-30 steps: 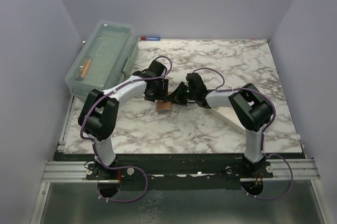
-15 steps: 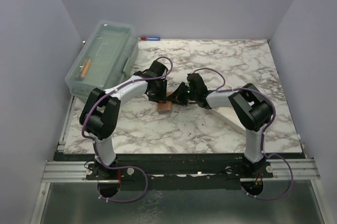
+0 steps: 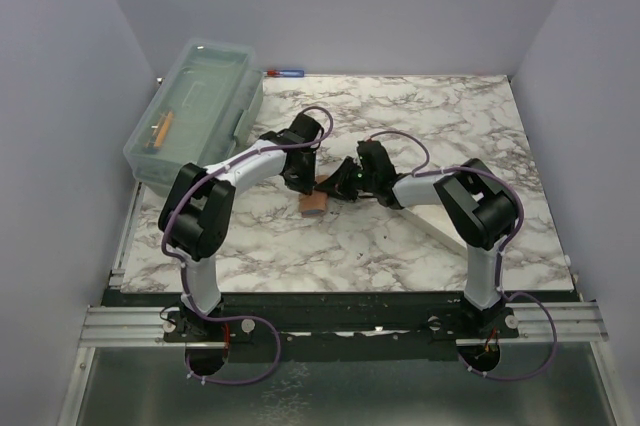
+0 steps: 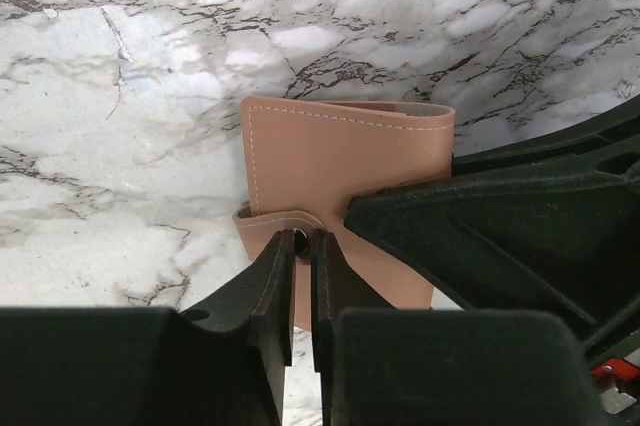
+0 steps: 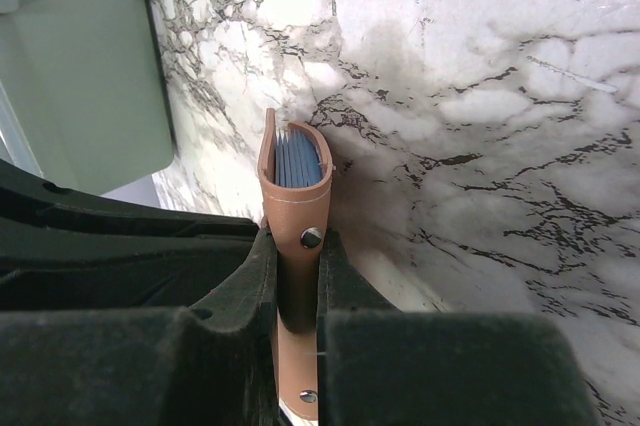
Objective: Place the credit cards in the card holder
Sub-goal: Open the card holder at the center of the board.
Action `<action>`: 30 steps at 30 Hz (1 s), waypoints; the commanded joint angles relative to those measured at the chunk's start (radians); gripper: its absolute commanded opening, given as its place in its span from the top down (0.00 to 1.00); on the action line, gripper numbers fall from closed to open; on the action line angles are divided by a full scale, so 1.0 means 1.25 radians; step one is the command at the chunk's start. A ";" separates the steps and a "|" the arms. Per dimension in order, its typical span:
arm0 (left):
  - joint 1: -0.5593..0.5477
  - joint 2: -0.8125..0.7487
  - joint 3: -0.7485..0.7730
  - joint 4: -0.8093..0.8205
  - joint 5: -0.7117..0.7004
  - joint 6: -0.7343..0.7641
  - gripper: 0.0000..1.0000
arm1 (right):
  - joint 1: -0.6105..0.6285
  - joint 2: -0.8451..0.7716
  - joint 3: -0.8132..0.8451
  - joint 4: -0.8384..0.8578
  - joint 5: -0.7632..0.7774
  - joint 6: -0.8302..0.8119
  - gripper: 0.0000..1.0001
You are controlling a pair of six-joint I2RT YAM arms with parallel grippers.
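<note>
A clear box (image 3: 195, 111) sits at the desk's (image 3: 440, 116) left edge. Near mid-desk, between the two arms, the left tool (image 4: 305, 246), nearly closed, pinches a flap of the tan holder (image 4: 340, 166). The right tool (image 5: 298, 246) clamps the holder's side; blue cards (image 5: 297, 161) show inside its fold.
</note>
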 commanded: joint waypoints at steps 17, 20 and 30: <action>0.011 -0.274 -0.128 0.168 -0.049 0.057 1.00 | -0.072 -0.007 0.006 -0.105 -0.100 -0.175 0.73; 0.011 -0.319 -0.151 0.207 0.004 0.051 1.00 | -0.072 -0.038 0.006 -0.189 -0.016 -0.237 0.53; 0.011 -0.161 -0.091 0.116 0.020 0.016 0.44 | -0.072 -0.078 0.061 -0.367 0.090 -0.315 0.42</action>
